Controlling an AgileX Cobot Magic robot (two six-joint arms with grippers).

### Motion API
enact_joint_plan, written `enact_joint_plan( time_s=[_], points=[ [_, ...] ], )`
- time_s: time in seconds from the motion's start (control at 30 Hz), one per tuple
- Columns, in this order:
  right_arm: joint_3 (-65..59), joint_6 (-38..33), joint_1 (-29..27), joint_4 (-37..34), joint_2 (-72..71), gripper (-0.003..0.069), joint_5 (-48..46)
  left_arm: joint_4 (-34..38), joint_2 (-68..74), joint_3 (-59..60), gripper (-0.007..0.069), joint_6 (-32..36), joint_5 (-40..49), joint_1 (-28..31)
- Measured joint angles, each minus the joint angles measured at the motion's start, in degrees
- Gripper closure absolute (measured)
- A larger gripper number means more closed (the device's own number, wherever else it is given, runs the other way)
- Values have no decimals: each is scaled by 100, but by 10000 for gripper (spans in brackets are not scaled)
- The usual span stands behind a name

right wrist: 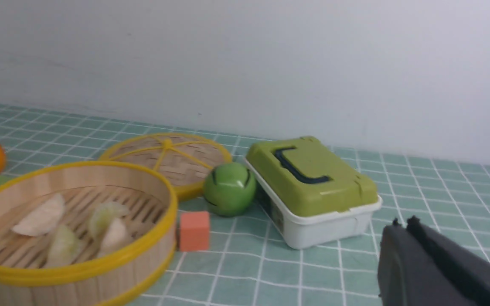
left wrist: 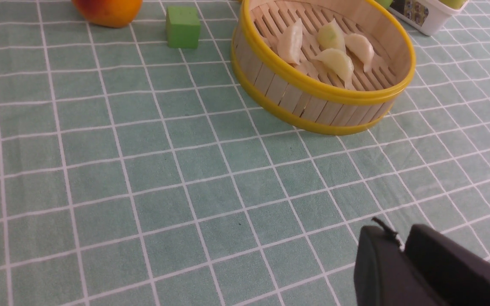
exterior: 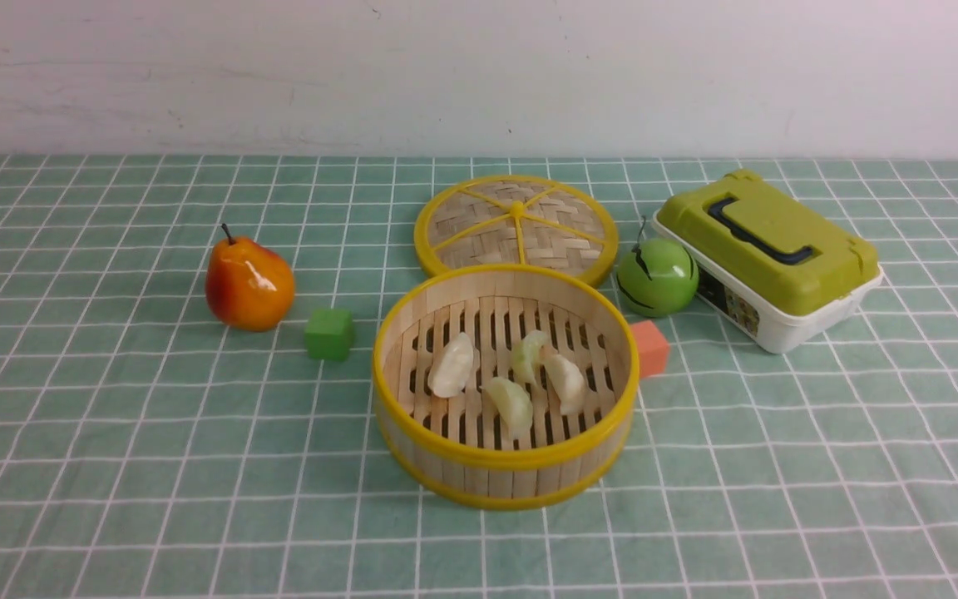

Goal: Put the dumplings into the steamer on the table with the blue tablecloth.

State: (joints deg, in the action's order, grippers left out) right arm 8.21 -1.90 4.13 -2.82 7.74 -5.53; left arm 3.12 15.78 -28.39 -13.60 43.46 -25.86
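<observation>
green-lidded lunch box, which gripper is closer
Right. The right gripper hangs near the lunch box; the left gripper is farther off, with the steamer between.

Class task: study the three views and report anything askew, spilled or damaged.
Nothing stands out. All four dumplings lie inside the steamer, which sits flat on the cloth. Its lid lies flat behind it. No spill or damage shows.

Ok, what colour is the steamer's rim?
Yellow, on the steamer; clearest in the front view.
</observation>
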Motion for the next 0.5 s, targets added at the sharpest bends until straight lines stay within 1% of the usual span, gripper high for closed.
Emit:
enact_joint_plan(
  time_s=[0.13, 0.23, 0.27, 0.33, 0.4, 0.5],
  points=[
    [-750, 0, -485, 28, -638, 667, -2, 0, 0, 0, 535, 0, 0, 0],
    [-959, 37, -710, 71, -821, 667, -455, 0, 0, 0, 533, 0, 0, 0],
    [-956, 50, -710, 74, -825, 667, -455, 0, 0, 0, 533, 0, 0, 0],
    [-977, 267, -756, 177, -830, 667, -915, 6, 0, 0, 533, 0, 0, 0],
    [-977, 471, -756, 191, -830, 667, -1133, 6, 0, 0, 533, 0, 0, 0],
    [-977, 717, -750, 207, -830, 667, -1302, 6, 0, 0, 533, 0, 0, 0]
  ],
)
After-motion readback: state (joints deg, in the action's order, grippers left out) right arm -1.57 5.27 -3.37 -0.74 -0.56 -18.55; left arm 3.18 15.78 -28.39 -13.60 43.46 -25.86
